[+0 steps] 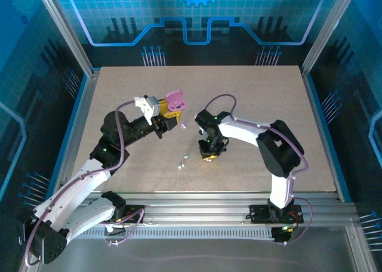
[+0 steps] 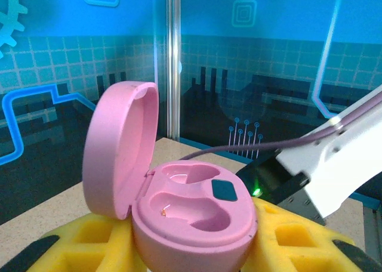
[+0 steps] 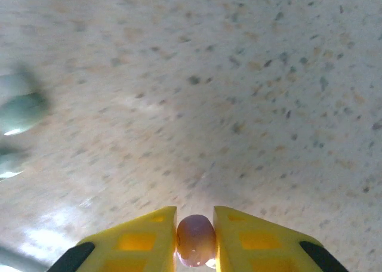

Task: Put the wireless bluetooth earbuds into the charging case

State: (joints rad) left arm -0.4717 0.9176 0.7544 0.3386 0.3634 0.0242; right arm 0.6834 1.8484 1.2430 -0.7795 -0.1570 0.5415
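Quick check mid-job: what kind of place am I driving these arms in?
Most likely a purpose-built robot demo or data-collection cell, not a home or workshop: a speckled table fenced by aluminium frame posts, with blue circuit-pattern wall panels on three sides.

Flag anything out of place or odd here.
Nothing damaged or spilled. Three earbuds lie loose on the table: two mint ones and a pale one. The pink case in the left hand stands open, both wells empty. The right hand pinches a pinkish earbud.
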